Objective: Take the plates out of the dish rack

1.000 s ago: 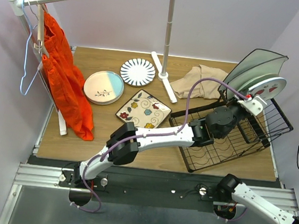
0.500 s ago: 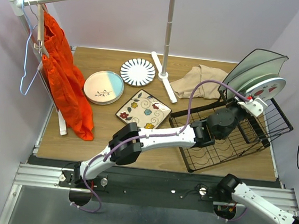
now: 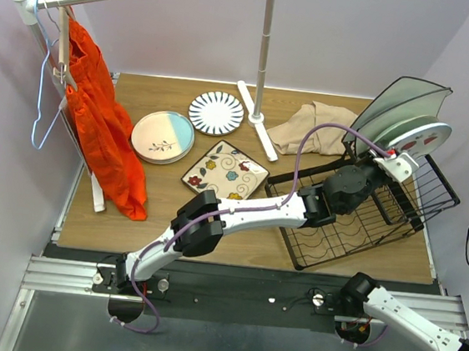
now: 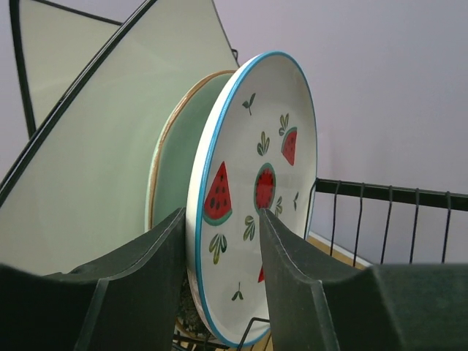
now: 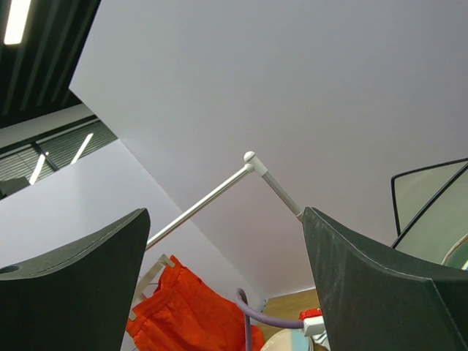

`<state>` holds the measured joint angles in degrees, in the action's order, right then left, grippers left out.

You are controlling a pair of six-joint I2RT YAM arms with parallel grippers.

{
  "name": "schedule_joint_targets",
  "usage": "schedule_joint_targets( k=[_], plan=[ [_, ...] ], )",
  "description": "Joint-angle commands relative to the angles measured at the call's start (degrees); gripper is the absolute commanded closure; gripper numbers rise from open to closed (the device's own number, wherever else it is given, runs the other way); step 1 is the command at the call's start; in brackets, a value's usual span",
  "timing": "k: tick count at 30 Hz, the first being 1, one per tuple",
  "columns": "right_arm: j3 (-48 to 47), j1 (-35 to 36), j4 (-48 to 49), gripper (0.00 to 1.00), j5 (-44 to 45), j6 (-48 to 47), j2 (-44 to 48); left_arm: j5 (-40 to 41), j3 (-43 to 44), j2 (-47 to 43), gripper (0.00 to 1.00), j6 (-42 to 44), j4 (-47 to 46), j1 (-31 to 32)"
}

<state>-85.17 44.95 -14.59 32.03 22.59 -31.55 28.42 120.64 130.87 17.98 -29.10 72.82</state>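
In left wrist view: watermelon plate (image 4: 252,197)

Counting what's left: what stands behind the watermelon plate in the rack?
A pale green round plate, tan-rimmed, then a larger pale green plate edged in black. The left gripper covers their lower parts; anything further back is hidden.

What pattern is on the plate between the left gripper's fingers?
The plate shows red watermelon slices; left wrist view.
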Motion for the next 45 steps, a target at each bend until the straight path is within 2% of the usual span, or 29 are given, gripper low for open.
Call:
schedule_joint_targets(
  k=[1,13,20,27,36,45],
  plan=[
    [0.3,0.1,1.2,0.06,0.2,-0.9,0.7,-6.4,-0.4,0.1,0.5,-2.8,1.1,0.3],
    [0.4,0.2,1.4,0.06,0.6,-1.3,1.1,-6.2,-2.0,-0.8,0.53,-3.0,1.0,0.6],
    [0.6,0.2,1.6,0.06,0.9,-1.6,1.7,-6.2,0.7,0.4,0.44,0.4,1.2,0.6],
    [1.0,0.2,1.8,0.05,0.7,-1.6,1.7,-10.7,1.6,-0.1,0.41,-2.8,3.3,-0.3],
    [1.9,0.2,2.1,0.05,0.8,-2.0,3.0,-16.6,3.7,-0.4,0.43,-6.8,7.0,-1.8],
    [2.4,0.2,3.0,0.05,0.8,-2.0,3.2,-20.1,7.4,1.1,0.45,-6.2,10.1,-2.9]
  ],
)
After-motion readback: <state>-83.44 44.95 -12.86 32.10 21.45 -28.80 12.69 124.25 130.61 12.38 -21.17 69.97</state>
